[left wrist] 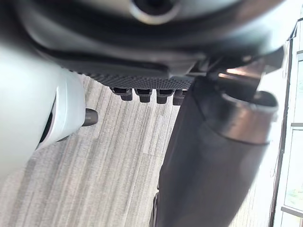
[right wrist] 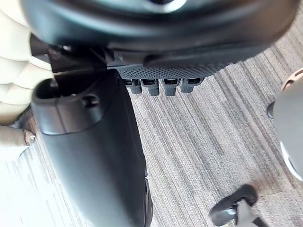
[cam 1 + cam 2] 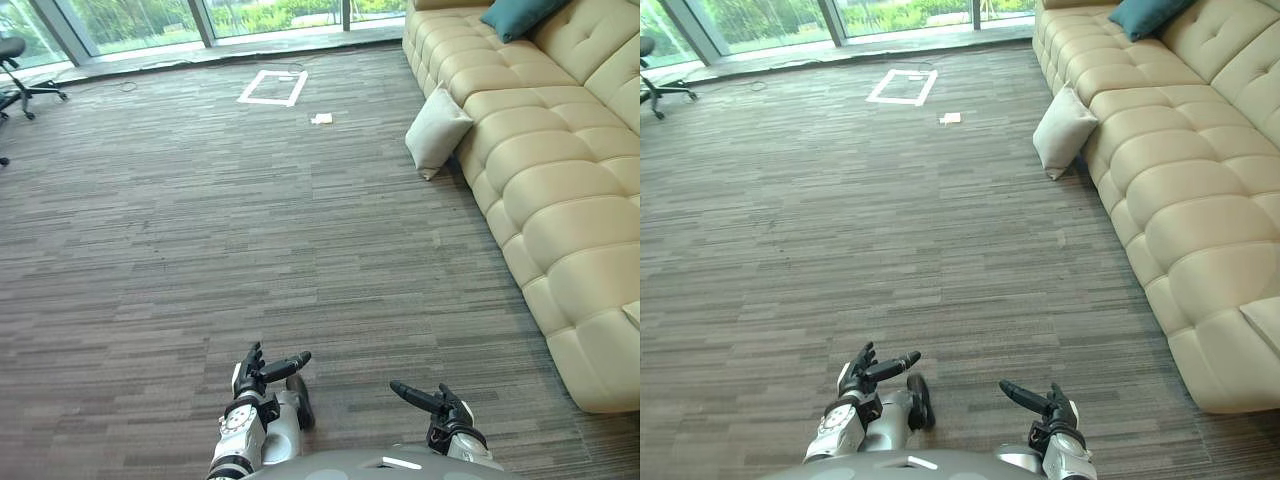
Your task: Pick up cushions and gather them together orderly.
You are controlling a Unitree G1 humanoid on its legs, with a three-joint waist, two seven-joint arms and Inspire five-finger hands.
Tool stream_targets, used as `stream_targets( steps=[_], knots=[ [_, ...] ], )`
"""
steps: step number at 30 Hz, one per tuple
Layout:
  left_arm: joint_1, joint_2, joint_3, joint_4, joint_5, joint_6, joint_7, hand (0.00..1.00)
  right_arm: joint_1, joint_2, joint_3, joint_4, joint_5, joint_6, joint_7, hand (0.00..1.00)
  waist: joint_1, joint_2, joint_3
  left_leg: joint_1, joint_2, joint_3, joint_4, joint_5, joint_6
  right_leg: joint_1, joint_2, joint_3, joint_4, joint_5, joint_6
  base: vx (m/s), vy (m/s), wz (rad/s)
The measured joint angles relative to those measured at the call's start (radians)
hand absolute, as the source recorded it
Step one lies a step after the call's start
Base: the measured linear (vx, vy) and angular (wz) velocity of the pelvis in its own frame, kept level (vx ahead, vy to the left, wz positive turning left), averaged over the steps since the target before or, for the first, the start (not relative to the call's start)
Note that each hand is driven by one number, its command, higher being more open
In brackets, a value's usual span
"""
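Left eye view: cushion [image 3: 436, 130] leans on sofa [image 3: 560, 190], beyond reach. So left robot hand [image 3: 262, 372] and right robot hand [image 3: 438, 403] hang open, empty.

A: What lies ahead of the left hand [image 3: 262, 372] and right hand [image 3: 432, 402]?

B: Open carpet floor [image 3: 200, 250], running to the windows [image 3: 150, 20]. Only a taped square [image 3: 272, 88] and a small white scrap [image 3: 321, 119] lie flat on it, far ahead.

A: And on the right?

B: The sofa [image 3: 560, 190] walls off that whole side. 1 pale cushion [image 3: 436, 130] leans against its base, jutting onto the floor. An office chair [image 3: 20, 75] stands far left.
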Motion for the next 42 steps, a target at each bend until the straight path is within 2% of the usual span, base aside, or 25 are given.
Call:
stream_targets(
  steps=[1, 3, 6, 8, 9, 10, 11, 12, 14, 15, 16, 18, 20, 22, 25, 26, 28, 30, 31, 32, 34, 36, 37, 40, 42],
  knots=[
    [0.008, 0.011, -0.008, 0.016, 0.0, 0.006, 0.01, 1.0, -0.001, -0.014, 0.01, -0.004, 0.001, -0.004, 0.007, 1.0, -0.001, 0.005, 0.002, 0.084, -0.002, -0.003, -0.038, -0.027, -0.003, -0.08, -0.026, -0.025, 0.125, -0.041, -0.03, 0.54, 0.112, -0.12],
    [0.029, 0.022, -0.031, 0.029, 0.0, 0.008, 0.013, 1.0, -0.003, -0.025, 0.019, -0.007, 0.001, -0.012, 0.007, 1.0, -0.005, 0.023, 0.004, 0.18, 0.0, -0.009, -0.112, -0.031, -0.012, -0.163, -0.026, -0.065, 0.16, -0.103, -0.062, 0.48, 0.048, 0.03],
    [0.036, 0.034, -0.085, 0.072, 0.0, 0.013, 0.008, 1.0, -0.017, -0.051, 0.024, -0.018, 0.002, -0.026, 0.008, 1.0, -0.028, 0.044, 0.011, 0.327, 0.048, -0.033, -0.231, -0.028, -0.016, -0.354, 0.062, -0.117, -0.08, -0.188, -0.086, 0.56, -0.092, 0.33],
    [0.04, 0.037, -0.086, 0.08, 0.001, 0.014, 0.007, 1.0, -0.03, -0.054, 0.024, -0.027, 0.002, -0.03, 0.008, 1.0, -0.041, 0.042, 0.012, 0.381, 0.071, -0.042, -0.287, -0.034, -0.028, -0.436, 0.111, -0.105, -0.344, -0.126, -0.047, 0.59, -0.22, 0.47],
    [0.046, 0.042, -0.086, 0.081, 0.002, 0.014, 0.004, 1.0, -0.026, -0.056, 0.023, -0.025, 0.002, -0.03, 0.009, 1.0, -0.054, 0.032, 0.014, 0.42, 0.067, -0.063, -0.312, -0.05, -0.063, -0.445, 0.124, -0.085, -0.467, 0.017, -0.048, 0.58, -0.295, 0.59],
    [0.048, 0.04, -0.081, 0.089, 0.006, 0.015, 0.002, 1.0, -0.02, -0.062, 0.017, -0.015, 0.001, -0.026, 0.008, 1.0, -0.057, 0.037, 0.012, 0.455, 0.083, -0.084, -0.322, -0.056, -0.079, -0.431, 0.135, -0.084, -0.432, 0.057, -0.126, 0.59, -0.308, 0.41],
    [0.05, 0.028, -0.076, 0.088, 0.009, 0.015, 0.003, 1.0, -0.02, -0.075, 0.014, -0.013, 0.0, -0.02, 0.007, 1.0, -0.049, 0.056, 0.01, 0.461, 0.098, -0.085, -0.313, -0.05, -0.09, -0.433, 0.142, -0.088, -0.404, 0.018, -0.121, 0.74, -0.395, 0.14],
    [0.054, 0.005, -0.062, 0.082, 0.012, 0.012, -0.003, 1.0, -0.018, -0.08, -0.003, -0.016, 0.001, -0.019, 0.005, 1.0, -0.048, 0.071, 0.012, 0.454, 0.116, -0.086, -0.246, -0.034, -0.118, -0.432, 0.145, -0.09, -0.342, -0.058, -0.13, 0.59, -0.323, 0.07],
    [0.058, -0.001, -0.029, 0.076, 0.012, 0.013, -0.008, 1.0, -0.004, -0.079, -0.021, -0.034, 0.001, -0.009, 0.007, 1.0, -0.06, 0.091, 0.006, 0.357, 0.178, -0.118, 0.02, -0.014, -0.171, -0.374, 0.161, -0.118, -0.338, -0.126, -0.144, 0.5, -0.277, 0.24],
    [0.068, -0.008, -0.006, 0.053, 0.012, 0.013, -0.012, 1.0, 0.007, -0.081, -0.022, -0.035, 0.0, -0.007, 0.005, 1.0, -0.059, 0.098, 0.007, 0.269, 0.215, -0.172, 0.273, 0.016, -0.233, -0.304, 0.186, -0.137, -0.375, -0.142, -0.153, 0.49, -0.247, 0.13],
    [0.085, -0.021, 0.024, 0.018, 0.01, 0.012, -0.012, 1.0, 0.015, -0.081, -0.019, -0.036, 0.0, -0.007, 0.004, 1.0, -0.052, 0.102, 0.008, 0.199, 0.253, -0.177, 0.492, 0.033, -0.261, -0.227, 0.219, -0.141, -0.426, -0.153, -0.161, 0.57, -0.239, 0.0],
    [0.101, -0.029, 0.054, -0.012, 0.011, 0.011, -0.012, 1.0, 0.019, -0.075, -0.014, -0.038, 0.0, -0.008, 0.004, 1.0, -0.048, 0.101, 0.008, 0.13, 0.295, -0.133, 0.656, 0.027, -0.246, -0.137, 0.246, -0.141, -0.485, -0.164, -0.164, 0.43, -0.128, -0.12],
    [0.11, -0.028, 0.053, -0.047, 0.011, 0.003, -0.011, 1.0, 0.023, -0.063, -0.014, -0.043, 0.002, -0.006, 0.005, 1.0, -0.044, 0.092, 0.004, 0.025, 0.307, -0.065, 0.685, 0.005, -0.199, -0.039, 0.256, -0.135, -0.563, -0.177, -0.16, 0.42, -0.074, -0.08],
    [0.102, -0.027, 0.055, -0.052, 0.003, -0.001, -0.01, 1.0, 0.021, -0.06, -0.014, -0.033, 0.002, -0.001, 0.005, 1.0, -0.028, 0.09, 0.003, -0.04, 0.294, -0.002, 0.567, -0.027, -0.161, 0.025, 0.253, -0.119, -0.621, -0.17, -0.154, 0.4, -0.019, -0.25],
    [0.082, -0.028, 0.054, -0.053, 0.0, -0.001, -0.012, 1.0, 0.021, -0.048, -0.022, -0.019, 0.002, 0.009, 0.001, 1.0, 0.0, 0.075, 0.01, -0.097, 0.202, 0.021, 0.205, -0.029, -0.142, 0.122, 0.217, -0.093, -0.682, -0.162, -0.135, 0.45, 0.104, -0.36],
    [0.08, -0.023, 0.051, -0.051, -0.001, -0.003, -0.01, 1.0, 0.017, -0.04, -0.021, -0.012, 0.002, 0.007, -0.004, 1.0, 0.002, 0.063, 0.012, -0.109, 0.144, -0.003, 0.011, 0.028, -0.136, 0.165, 0.196, -0.079, -0.723, -0.168, -0.11, 0.54, 0.183, -0.4],
    [0.08, -0.022, 0.051, -0.046, -0.006, -0.011, -0.006, 1.0, 0.015, -0.038, -0.018, -0.002, 0.002, 0.003, -0.007, 1.0, 0.004, 0.071, 0.009, -0.138, 0.114, -0.038, -0.142, 0.107, -0.132, 0.213, 0.191, -0.047, -0.771, -0.193, -0.067, 0.55, 0.234, -0.52],
    [0.079, -0.017, 0.051, -0.038, -0.025, -0.012, -0.005, 1.0, 0.019, -0.032, -0.019, 0.011, 0.002, 0.004, -0.011, 1.0, 0.013, 0.062, -0.006, -0.146, 0.106, -0.039, -0.105, 0.233, -0.052, 0.242, 0.172, -0.008, -0.771, -0.212, -0.035, 0.56, 0.254, -0.51],
    [0.076, -0.002, 0.046, -0.036, -0.031, -0.01, -0.005, 1.0, 0.026, -0.018, -0.018, 0.015, 0.002, 0.004, -0.011, 1.0, 0.007, 0.033, -0.025, -0.155, 0.081, -0.034, -0.061, 0.2, -0.036, 0.233, 0.134, 0.008, -0.735, -0.211, -0.032, 0.37, 0.166, -0.2],
    [0.076, 0.0, 0.043, -0.035, -0.031, -0.011, -0.004, 1.0, 0.03, -0.016, -0.019, 0.014, 0.003, 0.003, -0.01, 1.0, 0.007, 0.03, -0.028, -0.156, 0.078, -0.034, -0.054, 0.192, -0.031, 0.229, 0.127, 0.011, -0.725, -0.21, -0.03, 0.71, 0.348, -0.07],
    [0.07, 0.024, 0.031, -0.022, -0.035, -0.012, -0.005, 1.0, 0.032, 0.001, -0.026, 0.015, 0.002, 0.003, -0.01, 1.0, 0.005, -0.007, -0.037, -0.144, 0.048, -0.008, 0.04, 0.078, -0.011, 0.122, 0.058, 0.047, -0.428, -0.191, 0.001, 0.62, 0.318, -0.07],
    [0.06, 0.035, 0.029, 0.021, -0.04, -0.003, 0.015, 1.0, 0.02, 0.002, -0.024, 0.013, 0.002, -0.003, -0.005, 1.0, 0.0, -0.014, -0.032, -0.05, 0.029, 0.02, 0.064, -0.011, 0.002, -0.017, -0.012, 0.073, -0.052, -0.11, 0.028, 0.53, 0.238, -0.3],
    [0.061, 0.034, 0.021, 0.029, -0.04, 0.003, 0.017, 1.0, 0.014, 0.0, -0.021, 0.006, 0.002, -0.007, -0.003, 1.0, 0.0, -0.005, -0.027, 0.008, 0.027, 0.029, 0.049, -0.036, -0.002, -0.057, -0.038, 0.047, 0.039, -0.12, 0.02, 0.69, 0.239, -0.52],
    [0.07, 0.038, -0.036, 0.04, -0.039, 0.005, 0.018, 1.0, 0.011, -0.017, -0.003, -0.011, -0.001, -0.024, -0.001, 1.0, -0.006, 0.024, -0.023, 0.197, 0.032, 0.062, -0.087, -0.066, -0.009, -0.199, -0.042, -0.045, 0.07, -0.176, -0.049, 0.44, 0.086, -0.48],
    [0.072, 0.037, -0.068, 0.042, -0.039, 0.007, 0.014, 1.0, -0.007, -0.034, 0.011, -0.004, 0.0, -0.023, 0.002, 1.0, -0.015, 0.034, -0.02, 0.272, 0.051, 0.085, -0.159, -0.06, -0.028, -0.287, -0.003, -0.113, -0.044, -0.201, -0.057, 0.34, -0.023, -0.28]
  ],
)
